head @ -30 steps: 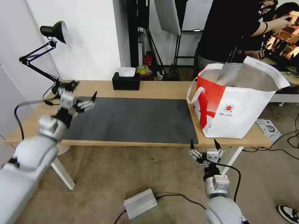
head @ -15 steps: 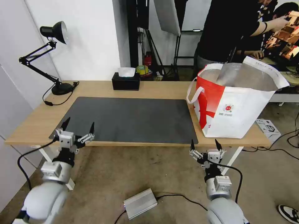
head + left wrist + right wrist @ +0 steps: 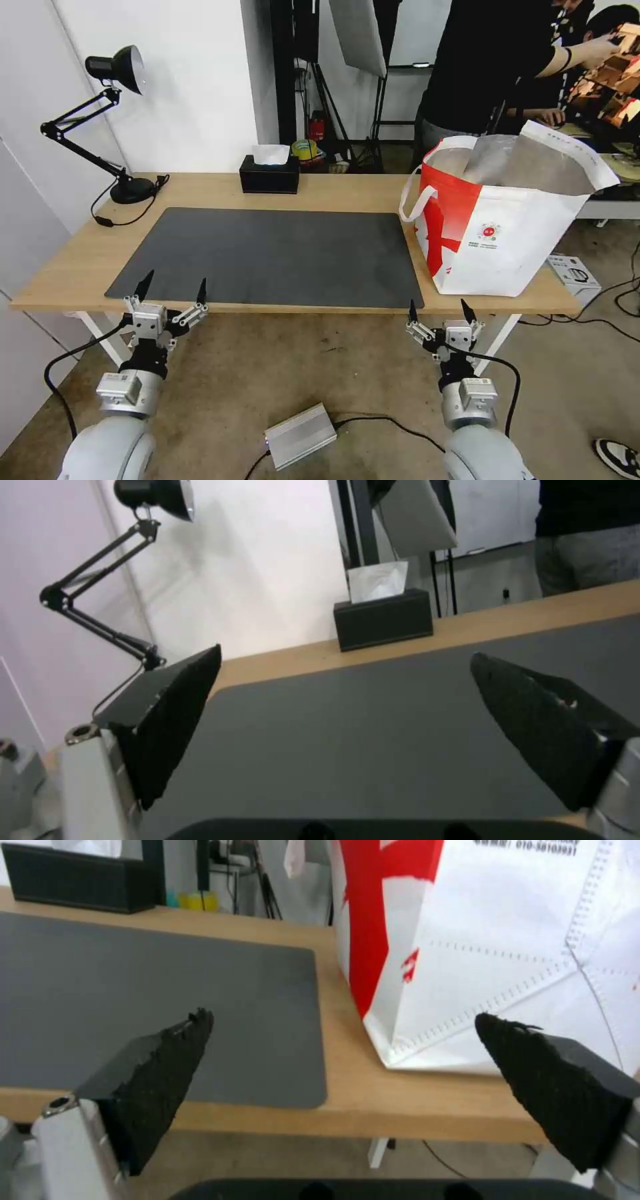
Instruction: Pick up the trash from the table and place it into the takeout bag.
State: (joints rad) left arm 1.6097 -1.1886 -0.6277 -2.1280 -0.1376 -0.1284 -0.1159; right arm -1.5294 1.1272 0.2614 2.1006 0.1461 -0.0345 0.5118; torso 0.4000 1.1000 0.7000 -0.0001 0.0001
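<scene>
Both claws are hanging wide open and empty in front of the table (image 3: 320,190): left gripper (image 3: 172,289), right gripper (image 3: 437,310) near the takeout bag (image 3: 493,965).

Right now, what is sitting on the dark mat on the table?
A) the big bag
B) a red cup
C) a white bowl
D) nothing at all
D: the dark mat is bare, while the big bag stands on the wood of the table beside it, and both grippers, left and right, hang open just in front of the table's front edge.
</scene>
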